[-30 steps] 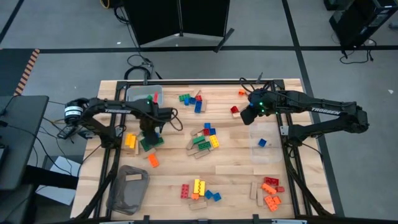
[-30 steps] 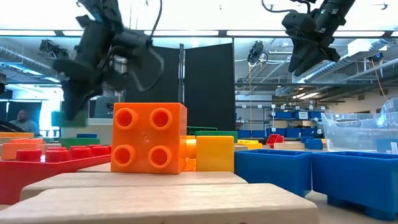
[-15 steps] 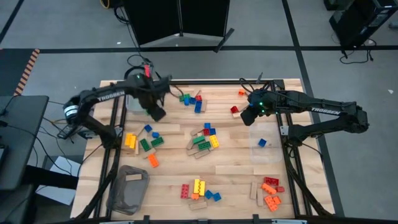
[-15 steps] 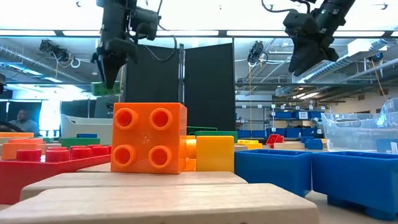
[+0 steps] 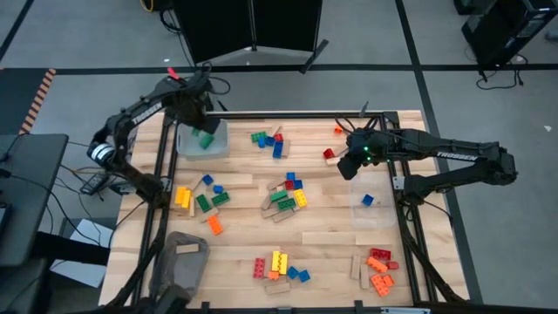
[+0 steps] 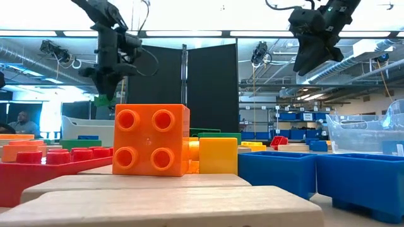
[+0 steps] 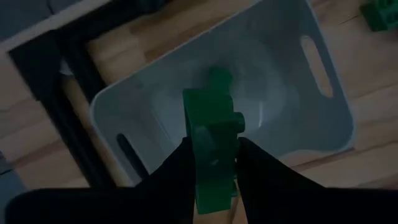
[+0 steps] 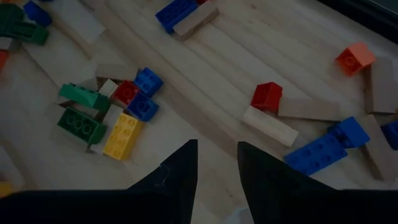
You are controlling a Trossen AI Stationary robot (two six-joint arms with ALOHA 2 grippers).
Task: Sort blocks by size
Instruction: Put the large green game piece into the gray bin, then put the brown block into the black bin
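Now the left tool hangs over a grey bin, clamped on 1 green block

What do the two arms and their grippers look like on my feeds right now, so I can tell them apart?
Both arms are dark, jointed, with white TROSSEN lettering along a link and black cables trailing from them. The left gripper and right gripper each have two dark, tapering fingers. The right arm shows a small green light near its wrist.

The green brick's lower end shows between dark fingers; its length perhaps unreadable.
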